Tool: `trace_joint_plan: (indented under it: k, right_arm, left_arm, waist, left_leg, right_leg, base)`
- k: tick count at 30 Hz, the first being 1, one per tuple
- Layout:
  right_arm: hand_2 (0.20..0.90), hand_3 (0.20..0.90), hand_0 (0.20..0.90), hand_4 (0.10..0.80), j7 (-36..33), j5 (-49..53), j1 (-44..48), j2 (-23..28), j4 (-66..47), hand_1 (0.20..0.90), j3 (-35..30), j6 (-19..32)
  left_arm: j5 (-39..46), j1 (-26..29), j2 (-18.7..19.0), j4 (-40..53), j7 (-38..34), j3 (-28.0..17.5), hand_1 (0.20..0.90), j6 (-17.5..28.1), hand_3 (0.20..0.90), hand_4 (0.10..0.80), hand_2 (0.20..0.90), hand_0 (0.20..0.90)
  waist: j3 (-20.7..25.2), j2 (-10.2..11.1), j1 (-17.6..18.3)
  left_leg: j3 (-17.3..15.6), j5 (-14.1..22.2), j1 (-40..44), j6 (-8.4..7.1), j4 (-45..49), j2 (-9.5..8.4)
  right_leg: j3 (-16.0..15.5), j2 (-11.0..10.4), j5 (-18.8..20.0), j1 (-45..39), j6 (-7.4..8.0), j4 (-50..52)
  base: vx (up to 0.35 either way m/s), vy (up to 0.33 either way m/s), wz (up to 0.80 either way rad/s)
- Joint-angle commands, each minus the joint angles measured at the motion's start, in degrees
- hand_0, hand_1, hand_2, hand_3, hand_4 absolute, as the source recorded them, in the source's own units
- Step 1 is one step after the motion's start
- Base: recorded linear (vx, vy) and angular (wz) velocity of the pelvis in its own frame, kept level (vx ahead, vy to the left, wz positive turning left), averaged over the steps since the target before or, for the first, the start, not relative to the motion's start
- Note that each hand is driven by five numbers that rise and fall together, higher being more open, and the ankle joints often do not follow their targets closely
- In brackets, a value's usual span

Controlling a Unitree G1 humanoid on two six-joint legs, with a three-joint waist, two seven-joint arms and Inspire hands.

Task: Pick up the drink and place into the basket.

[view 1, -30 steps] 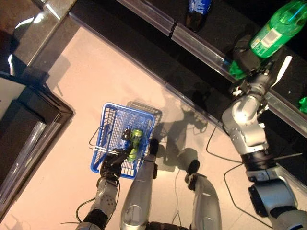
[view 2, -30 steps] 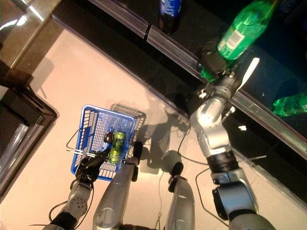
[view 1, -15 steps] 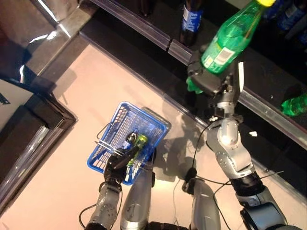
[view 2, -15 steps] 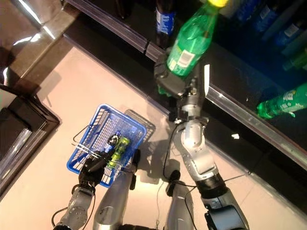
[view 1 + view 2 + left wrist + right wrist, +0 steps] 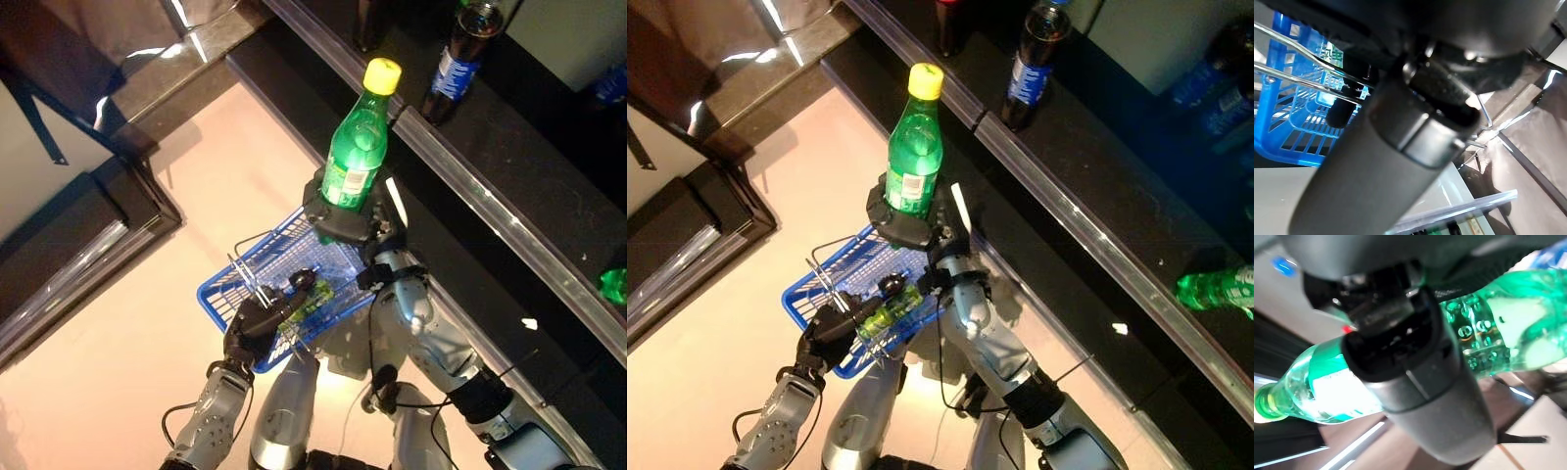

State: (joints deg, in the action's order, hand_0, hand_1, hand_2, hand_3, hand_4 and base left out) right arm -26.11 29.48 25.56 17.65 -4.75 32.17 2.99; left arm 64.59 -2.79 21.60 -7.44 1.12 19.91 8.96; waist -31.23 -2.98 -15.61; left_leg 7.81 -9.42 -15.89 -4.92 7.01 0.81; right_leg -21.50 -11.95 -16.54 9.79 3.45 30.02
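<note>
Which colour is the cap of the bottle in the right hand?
Yellow. The cap tops the green bottle; the right eye view shows it best.

No word or number can be read anywhere in these views. The green bottle carries a label whose print shows only as tiny white marks, and the dark bottle on the black shelf wears a blue label with white marks just as unclear. The second green bottle lying farther along that shelf has a label too small to make out
</note>
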Motion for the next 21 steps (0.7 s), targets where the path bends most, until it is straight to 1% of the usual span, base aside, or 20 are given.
trace_joint_plan:
  k: [1, 4, 7, 9, 10, 13, 14, 17, 21]
  right_arm:
    - [0.3, 0.2, 0.3, 0.1, 0.09, -0.89, 8.43, -4.26, -7.13, 0.3, 0.81, 7.86]
    - [0.3, 0.2, 0.3, 0.1, -0.23, -1.26, 8.86, -4.99, -4.5, 0.3, 2.98, 6.72]
    - [0.3, 0.2, 0.3, 0.1, -0.14, -0.06, 8.63, -5.33, -2.14, 0.3, 4.29, 6.35]
    - [0.3, 0.2, 0.3, 0.1, 0.28, 1.41, 7.98, -5.84, 0.31, 0.3, 5.23, 7.57]
    - [0.3, 0.2, 0.3, 0.1, 0.27, 2.61, 7.21, -6.28, 2.21, 0.3, 5.83, 8.07]
    - [0.3, 0.2, 0.3, 0.1, 0.84, 3.68, 6.54, -7.56, 7.1, 0.3, 6.8, 9.33]
    - [0.3, 0.2, 0.3, 0.1, 1.29, 4.26, 6.28, -8.05, 8.59, 0.3, 7.14, 9.56]
    - [0.3, 0.2, 0.3, 0.1, 2.36, 6.22, 6.28, -8.86, 11.38, 0.3, 7.84, 9.38]
    - [0.3, 0.2, 0.3, 0.1, 3.13, 6.33, 6.25, -9.87, 16.6, 0.3, 8.07, 9.66]
  left_arm:
    - [-0.1, 5.9, 2.72, 26.71, 14.54, -1.51, 0.3, 8.48, 0.2, 0.1, 0.3, 0.3]
    - [1.49, 6.88, 3.2, 28.74, 17.7, -1.28, 0.3, 6.44, 0.2, 0.1, 0.3, 0.3]
    - [2.22, 7.27, 3.2, 30.21, 19.18, -1.32, 0.3, 5.19, 0.2, 0.1, 0.3, 0.3]
    - [4.62, 7.55, 3.25, 31.18, 21.04, -1.07, 0.3, 3.63, 0.2, 0.1, 0.3, 0.3]
    - [5.25, 7.56, 2.92, 32.01, 23.73, -1.13, 0.3, 2.33, 0.2, 0.1, 0.3, 0.3]
    - [6.95, 8.03, 3.22, 33.57, 27.63, -0.46, 0.3, -0.02, 0.2, 0.1, 0.3, 0.3]
    - [7.53, 8.25, 3.21, 34.03, 28.56, -0.37, 0.3, -1.36, 0.2, 0.1, 0.3, 0.3]
    - [8.74, 8.96, 3.14, 34.72, 30.75, 0.18, 0.3, -3.53, 0.2, 0.1, 0.3, 0.3]
    - [9.07, 10.84, 3.03, 36.3, 34.6, 2.85, 0.3, -5.59, 0.2, 0.1, 0.3, 0.3]
  waist:
    - [4.25, -1.88, -1.7]
    - [4.87, -1.85, -2.7]
    - [5.09, -1.88, -3.21]
    - [5.24, -1.95, -3.65]
    - [5.38, -2.05, -4.03]
    - [5.33, -2.15, -4.72]
    - [5.32, -2.15, -4.92]
    - [5.25, -2.16, -5.04]
    - [4.43, -2.76, -4.91]
  left_leg:
    - [1.42, 5.8, 4.64, 2.11, 3.6, -2.35]
    - [2.53, 5.55, 4.88, 2.12, 2.98, -2.61]
    - [3.01, 5.38, 5.03, 2.07, 2.69, -2.74]
    - [3.45, 5.34, 5.04, 2.05, 2.68, -2.94]
    - [3.93, 5.35, 5.1, 2.01, 2.49, -3.07]
    - [4.81, 5.33, 5.04, 2.04, 2.51, -3.3]
    - [5.09, 5.4, 5.0, 2.1, 2.59, -3.34]
    - [5.09, 5.48, 4.89, 2.13, 2.57, -3.33]
    - [5.3, 5.29, 4.5, 2.27, 2.58, -3.56]
  right_leg:
    - [-1.65, 2.43, 7.55, -4.09, -2.85, -6.14]
    - [-2.63, 2.39, 7.63, -4.62, -2.76, -6.62]
    - [-3.09, 2.35, 7.67, -4.94, -2.77, -6.86]
    - [-3.53, 2.24, 7.71, -5.29, -2.75, -7.09]
    - [-4.03, 2.2, 7.67, -5.46, -2.75, -7.18]
    - [-4.59, 2.03, 7.69, -5.69, -2.68, -7.14]
    - [-4.75, 1.92, 7.69, -5.59, -2.62, -6.91]
    - [-5.02, 1.89, 7.77, -5.59, -2.62, -7.05]
    - [-5.24, 1.56, 8.09, -5.15, -2.58, -6.66]
  base:
    - [0.019, -0.069, 0.27]
    - [0.012, -0.047, 0.18]
    - [0.016, -0.02, 0.15]
    - [0.017, -0.02, 0.12]
    - [0.018, -0.028, 0.17]
    - [0.02, -0.033, 0.16]
    - [0.02, -0.025, 0.07]
    - [0.007, 0.002, 0.1]
    - [0.006, 0.002, 0.01]
